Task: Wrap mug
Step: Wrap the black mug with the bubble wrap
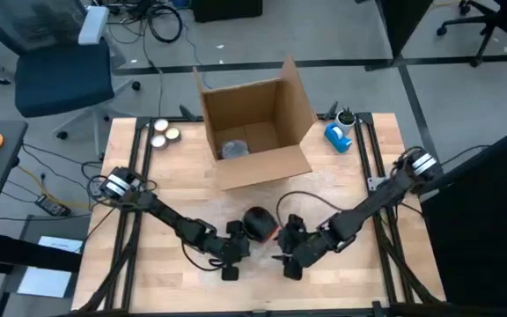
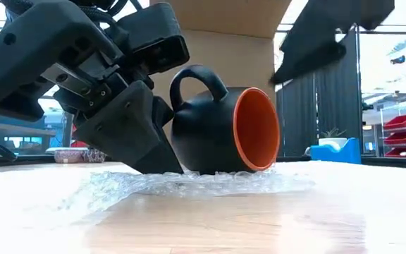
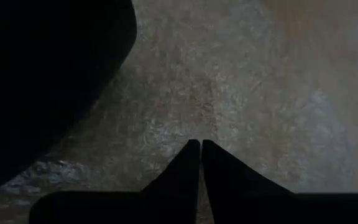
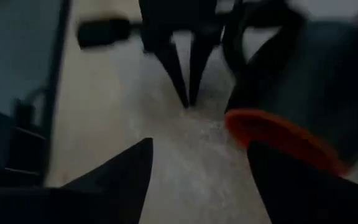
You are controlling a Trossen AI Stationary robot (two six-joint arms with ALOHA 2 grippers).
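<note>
Your black mug (image 2: 220, 130) lay on its side on the sheet of bubble wrap (image 2: 189, 185) near the front middle of the wooden table (image 1: 350, 189), handle up, orange inside facing the right arm. The left gripper (image 3: 201, 144) was down at the wrap just beside the mug's base, its fingers pressed together tip to tip on the plastic; whether they pinched any of it, you can't tell from these views. The right gripper (image 4: 197, 165) sat just off the mug's open rim with its fingers spread apart, holding nothing. Behind them stood the open cardboard box (image 1: 258, 128) with something pale inside. Off to its right lay a blue tape dispenser (image 1: 338, 136); to its left, small round tins (image 1: 165, 131).
</note>
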